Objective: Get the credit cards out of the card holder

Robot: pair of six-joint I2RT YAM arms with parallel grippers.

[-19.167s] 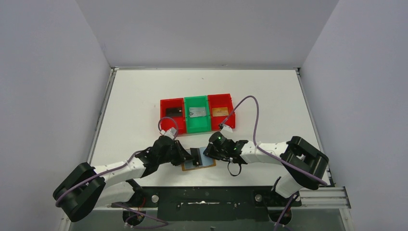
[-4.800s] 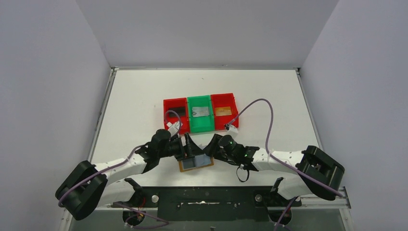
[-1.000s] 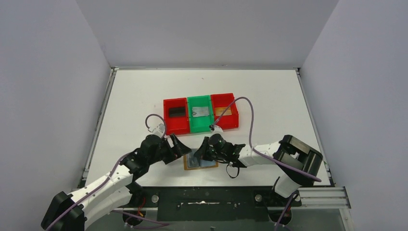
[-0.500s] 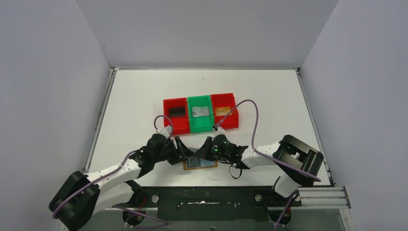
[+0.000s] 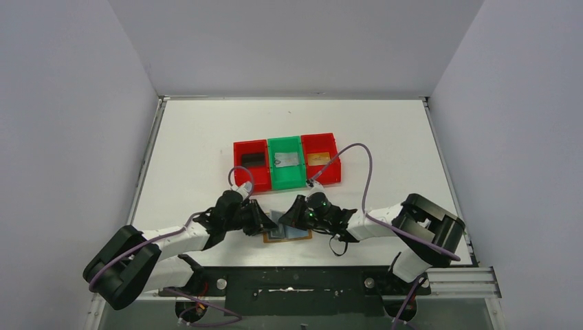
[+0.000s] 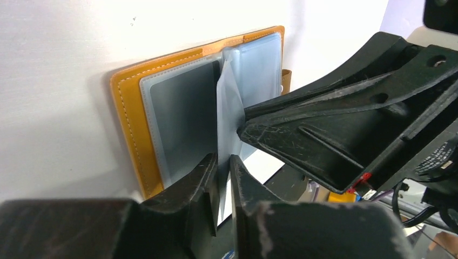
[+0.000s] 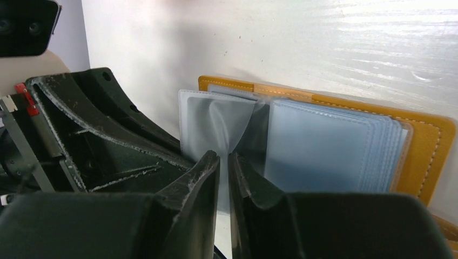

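Within the last second the left gripper [image 6: 223, 162] has moved back in beside the right gripper [image 7: 224, 160] at the top view's lower centre, and both are clamped on one clear sleeve [image 6: 229, 100] of the open card holder [image 6: 127, 121] — every pocket in view looks empty, and the credit cards [image 5: 285, 161] lie in the bins [image 5: 238, 145] above — probably a last check.

The white table [image 5: 385, 130] carries a green bin [image 5: 286, 163] near its middle, one red bin [image 5: 250, 159] touching it at nine o'clock, another red bin [image 5: 321, 158] at three. The open card holder [image 5: 289, 234] lies at six o'clock.
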